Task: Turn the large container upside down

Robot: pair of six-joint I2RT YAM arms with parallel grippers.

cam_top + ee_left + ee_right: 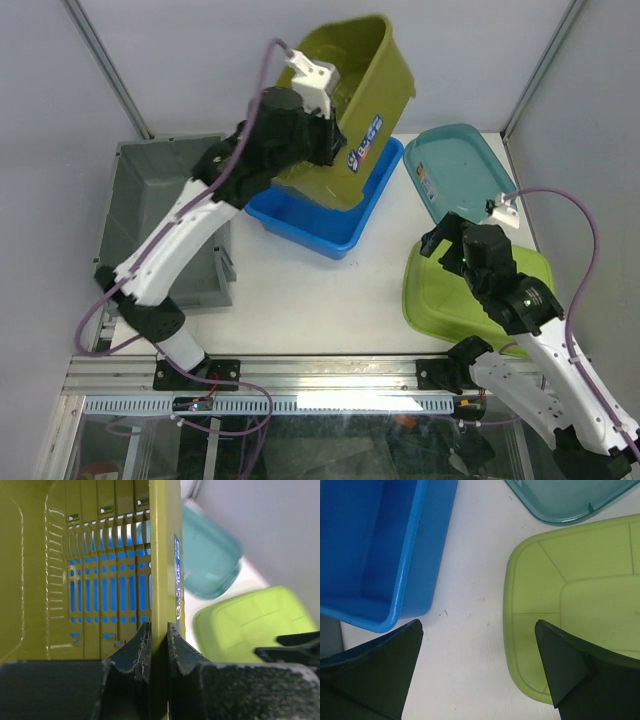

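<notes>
Top view: the left hand [325, 135] holds the olive-green slotted container [375, 70] lifted and tilted at upper centre, over the blue tub [320, 225]. The right hand [445, 240] hangs above the lime-green lid [440, 300] at lower right.

Left wrist view: both fingers [137, 645] are pinching the container's wall at bottom centre.

Right wrist view: the right hand is spread wide and holds nothing, over the white counter [470, 630].

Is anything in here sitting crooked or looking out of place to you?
Yes: the olive-green container is tipped steeply on its side over the blue bin, with one wall pinched in the left hand. The lime tub and the teal tub lie flat on the table.
</notes>
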